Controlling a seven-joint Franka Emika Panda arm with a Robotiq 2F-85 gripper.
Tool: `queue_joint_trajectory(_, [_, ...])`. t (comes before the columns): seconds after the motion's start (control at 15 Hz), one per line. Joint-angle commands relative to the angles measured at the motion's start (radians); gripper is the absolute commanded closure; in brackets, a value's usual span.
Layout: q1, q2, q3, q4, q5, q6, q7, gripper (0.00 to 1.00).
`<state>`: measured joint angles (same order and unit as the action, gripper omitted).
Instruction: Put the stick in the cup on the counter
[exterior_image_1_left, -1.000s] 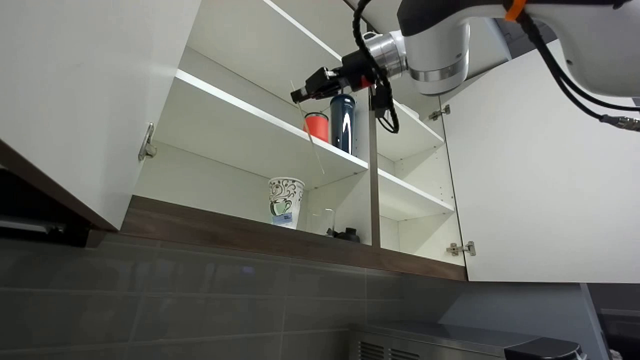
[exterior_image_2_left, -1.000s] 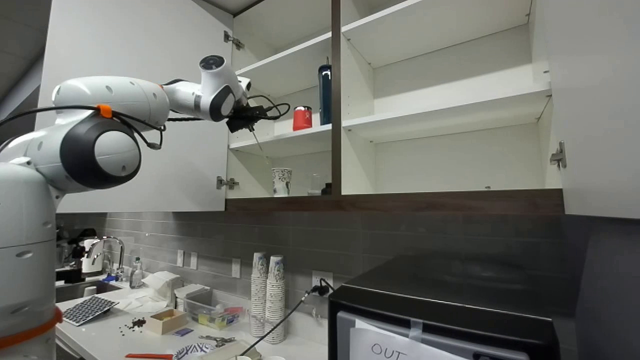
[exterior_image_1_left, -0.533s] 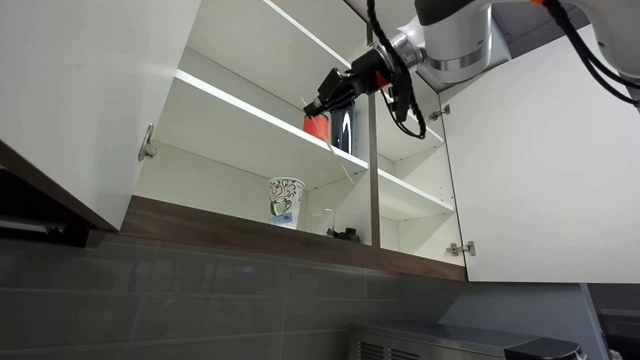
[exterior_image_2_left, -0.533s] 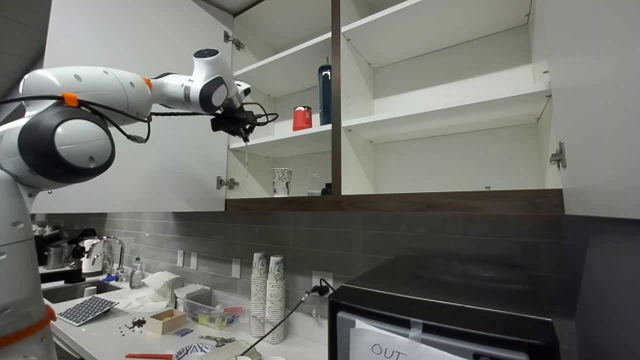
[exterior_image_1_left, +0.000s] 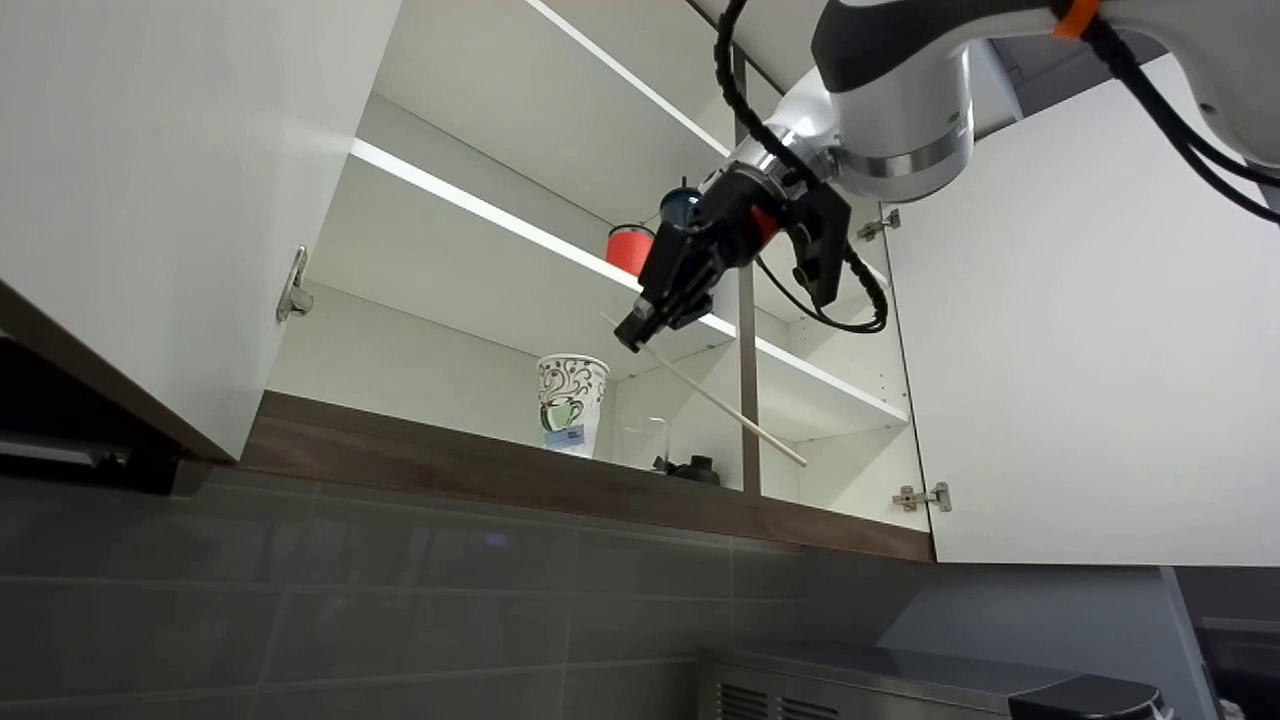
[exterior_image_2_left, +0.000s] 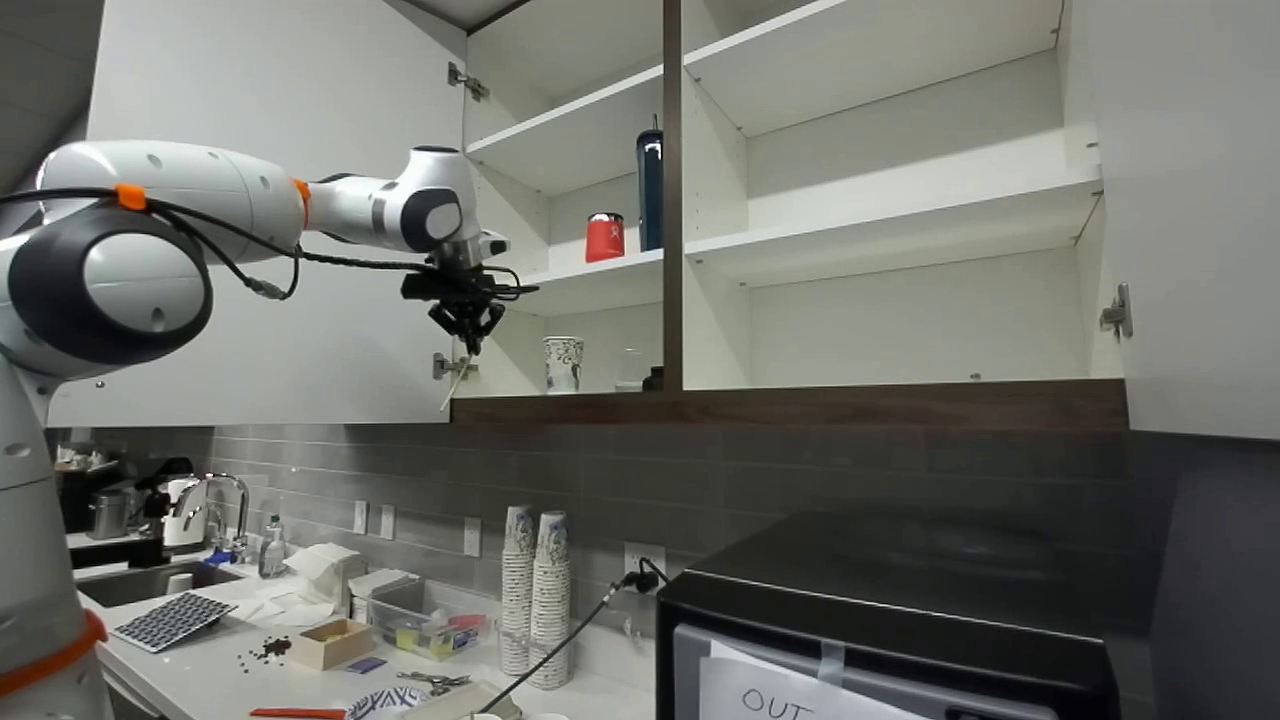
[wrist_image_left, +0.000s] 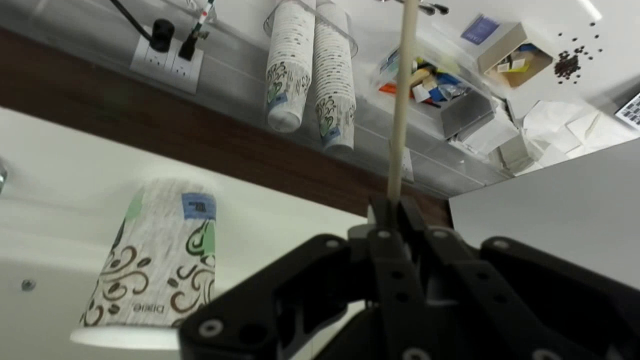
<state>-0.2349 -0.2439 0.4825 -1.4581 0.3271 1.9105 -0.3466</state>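
Observation:
The cup (exterior_image_1_left: 572, 395) is a white paper cup with a dark swirl pattern, upright on the cabinet's bottom shelf. It appears upside down at the left of the wrist view, where the same cup (wrist_image_left: 150, 260) looks close. My gripper (exterior_image_1_left: 632, 335) points downward, about level with the cup's rim and apart from it. A thin pale stick (exterior_image_1_left: 720, 405) is pinched between the fingertips, as the wrist view shows at the gripper (wrist_image_left: 393, 204). The stick (exterior_image_2_left: 457, 380) slants down and away from the cup, its lower end outside the cabinet front.
A red cup (exterior_image_2_left: 605, 237) and a tall dark bottle (exterior_image_2_left: 650, 190) stand on the middle shelf (exterior_image_1_left: 450, 195). Beside the patterned cup are a clear glass (exterior_image_1_left: 645, 442) and a black object (exterior_image_1_left: 697, 470). Cabinet doors (exterior_image_2_left: 280, 220) hang open. Cup stacks (exterior_image_2_left: 550, 600) stand on the counter below.
My gripper has dropped well below the middle shelf's items and turned to point more steeply down. The stick moved with it, its lower end swinging outward, farther from the cup.

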Motion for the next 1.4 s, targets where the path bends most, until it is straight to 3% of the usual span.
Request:
queue_joint_trajectory(0.0, [0.0, -0.002, 0.0, -0.01, 0.0, -0.003, 0.008, 0.93])
queue_joint_trajectory(0.47, [0.0, -0.008, 0.0, -0.017, 0.0, -0.006, 0.017, 0.93])
queue_joint_trajectory(0.53, [0.0, -0.009, 0.0, -0.017, 0.0, -0.006, 0.018, 0.98])
queue_joint_trajectory(0.8, [0.02, -0.075, -0.051, -0.167, 0.07, 0.023, -0.168, 0.98])
queue_joint_trajectory(1.0, [0.059, -0.135, -0.109, -0.301, 0.201, 0.083, -0.395, 0.98])
queue_joint_trajectory(1.07, [0.229, -0.129, -0.239, -0.345, 0.192, 0.122, -0.438, 0.98])
queue_joint_trajectory(1.33, [0.39, -0.177, -0.364, -0.509, 0.266, 0.196, -0.622, 0.98])
